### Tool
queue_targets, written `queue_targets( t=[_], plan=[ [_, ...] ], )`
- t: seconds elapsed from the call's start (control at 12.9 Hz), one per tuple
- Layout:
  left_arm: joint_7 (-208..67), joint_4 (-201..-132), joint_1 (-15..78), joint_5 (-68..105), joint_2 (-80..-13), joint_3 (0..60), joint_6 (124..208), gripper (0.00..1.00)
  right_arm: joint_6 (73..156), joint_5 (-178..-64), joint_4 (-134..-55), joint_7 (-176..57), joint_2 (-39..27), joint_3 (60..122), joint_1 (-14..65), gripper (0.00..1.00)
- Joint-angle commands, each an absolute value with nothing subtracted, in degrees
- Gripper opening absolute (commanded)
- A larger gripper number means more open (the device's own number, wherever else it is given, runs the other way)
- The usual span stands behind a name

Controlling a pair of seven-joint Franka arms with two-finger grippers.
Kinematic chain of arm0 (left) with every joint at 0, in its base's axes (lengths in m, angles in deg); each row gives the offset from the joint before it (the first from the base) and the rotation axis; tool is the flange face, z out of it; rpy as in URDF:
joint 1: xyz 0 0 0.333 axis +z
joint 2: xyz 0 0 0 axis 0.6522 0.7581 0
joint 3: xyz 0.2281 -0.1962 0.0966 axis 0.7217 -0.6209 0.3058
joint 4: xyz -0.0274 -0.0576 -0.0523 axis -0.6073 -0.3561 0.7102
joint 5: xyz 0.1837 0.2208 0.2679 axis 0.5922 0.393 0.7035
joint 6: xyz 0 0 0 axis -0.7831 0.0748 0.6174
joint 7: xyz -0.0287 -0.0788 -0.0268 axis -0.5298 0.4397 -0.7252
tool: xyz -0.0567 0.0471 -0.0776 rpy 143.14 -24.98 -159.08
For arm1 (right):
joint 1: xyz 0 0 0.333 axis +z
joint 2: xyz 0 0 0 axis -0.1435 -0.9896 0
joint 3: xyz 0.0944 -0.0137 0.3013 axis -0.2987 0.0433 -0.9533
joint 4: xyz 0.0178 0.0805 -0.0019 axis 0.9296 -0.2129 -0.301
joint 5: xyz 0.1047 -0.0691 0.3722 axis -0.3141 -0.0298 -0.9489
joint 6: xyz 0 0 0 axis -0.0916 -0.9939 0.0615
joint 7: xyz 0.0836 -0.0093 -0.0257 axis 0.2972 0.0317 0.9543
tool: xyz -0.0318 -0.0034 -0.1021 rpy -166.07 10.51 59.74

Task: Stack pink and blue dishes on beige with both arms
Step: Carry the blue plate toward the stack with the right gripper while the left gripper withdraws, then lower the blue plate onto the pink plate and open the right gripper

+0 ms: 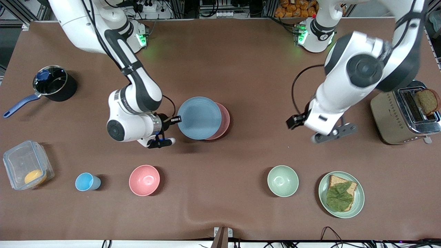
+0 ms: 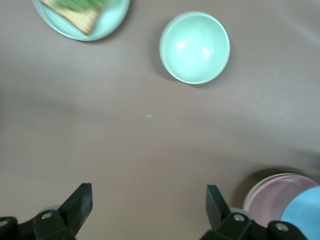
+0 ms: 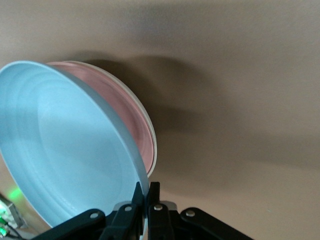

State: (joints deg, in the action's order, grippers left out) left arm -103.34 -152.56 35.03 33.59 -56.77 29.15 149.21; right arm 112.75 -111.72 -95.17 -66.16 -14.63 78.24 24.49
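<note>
My right gripper (image 1: 175,120) (image 3: 146,187) is shut on the rim of the light blue plate (image 1: 199,117) (image 3: 70,150). It holds the plate tilted over the pink plate (image 1: 224,121) (image 3: 120,95), shifted toward the right arm's end of the table. The pink plate lies on the beige plate (image 3: 153,145), of which only a thin cream rim shows. My left gripper (image 1: 332,135) (image 2: 150,192) hangs open over bare table beside the toaster, nothing between its fingers. The left wrist view catches the pink plate (image 2: 277,200), the blue plate (image 2: 306,215) and the beige plate's rim (image 2: 248,196).
A green bowl (image 1: 283,181) (image 2: 195,47) and a green plate with bread and a leaf (image 1: 341,194) sit near the front camera. A toaster (image 1: 403,117) stands at the left arm's end. Pink bowl (image 1: 144,180), blue cup (image 1: 86,182), plastic container (image 1: 27,168) and pot (image 1: 55,82) lie toward the right arm's end.
</note>
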Motion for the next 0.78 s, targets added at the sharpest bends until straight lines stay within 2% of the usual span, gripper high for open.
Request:
queue_targets(
  t=[0.0, 0.16, 0.47, 0.54, 0.62, 0.7],
  plan=[
    [-93.7, -154.8, 40.2, 34.6, -62.9, 29.1, 145.1, 1.00, 116.0, -115.3, -97.3, -66.9, -14.7, 78.8, 26.3, 0.00],
    [-88.5, -154.8, 43.2, 33.8, -65.9, 29.2, 141.8, 1.00, 118.8, -116.0, -98.4, -67.4, -15.2, 78.9, 27.4, 0.00],
    [-77.5, -155.0, 43.4, 32.0, -71.1, 33.7, 137.4, 1.00, 119.1, -116.0, -98.3, -68.8, -15.7, 78.9, 28.4, 0.00],
    [-76.3, -155.2, 43.3, 30.4, -72.2, 35.9, 136.9, 1.00, 118.8, -115.9, -98.3, -68.7, -15.7, 78.9, 28.4, 0.62],
    [-75.1, -155.6, 43.1, 29.0, -73.4, 37.6, 136.5, 1.00, 118.7, -115.7, -98.3, -68.6, -15.7, 79.0, 28.4, 1.00],
    [-74.3, -155.6, 43.1, 28.3, -73.7, 38.2, 136.2, 1.00, 118.3, -115.6, -98.3, -68.6, -15.2, 79.0, 28.0, 1.00]
  ],
)
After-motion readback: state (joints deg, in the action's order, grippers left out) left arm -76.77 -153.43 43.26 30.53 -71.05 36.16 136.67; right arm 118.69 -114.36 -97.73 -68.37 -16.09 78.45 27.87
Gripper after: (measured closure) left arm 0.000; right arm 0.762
